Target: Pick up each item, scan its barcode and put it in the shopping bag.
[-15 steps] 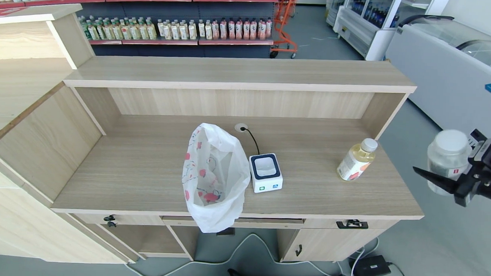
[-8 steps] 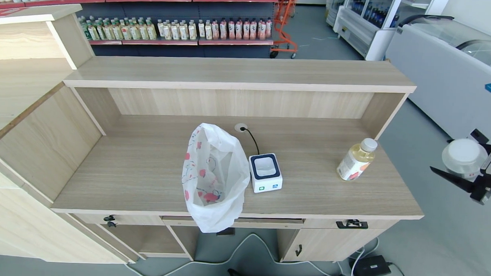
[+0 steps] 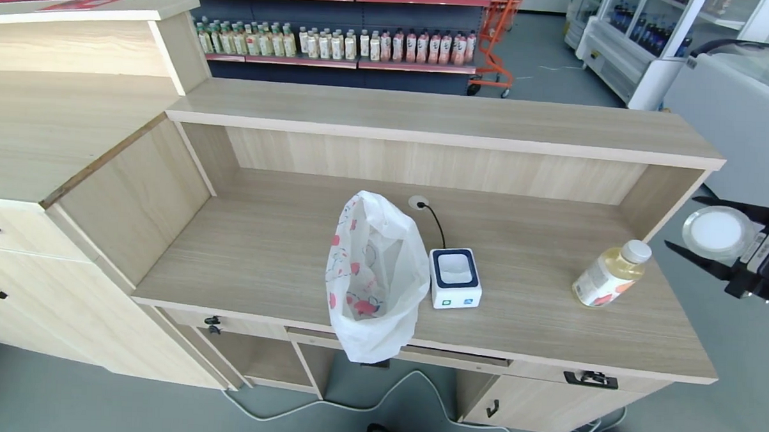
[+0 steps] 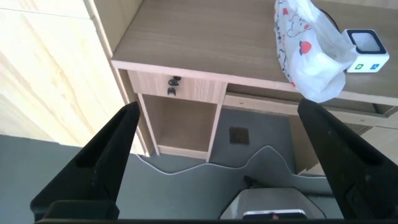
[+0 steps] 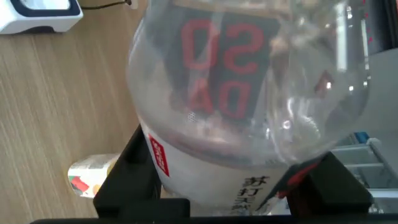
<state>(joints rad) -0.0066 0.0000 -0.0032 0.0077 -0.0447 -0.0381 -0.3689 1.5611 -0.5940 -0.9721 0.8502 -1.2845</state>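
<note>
One clear bottle (image 3: 716, 231) in right pincer (image 3: 683, 223)

Right gripper (image 3: 683, 222) (far right) grips a bottle (image 3: 716, 231); left gripper (image 4: 219, 109) gapes.

The counter (image 3: 534, 323) is pale wood-grain board, matt and smooth. The bag (image 3: 376, 273) is thin, crinkled, half-clear plastic. The scanner (image 3: 456, 279) is smooth white plastic with a glossy window. The clear bottle (image 5: 249, 93) is shiny plastic, as is the juice bottle (image 3: 609, 275).
</note>
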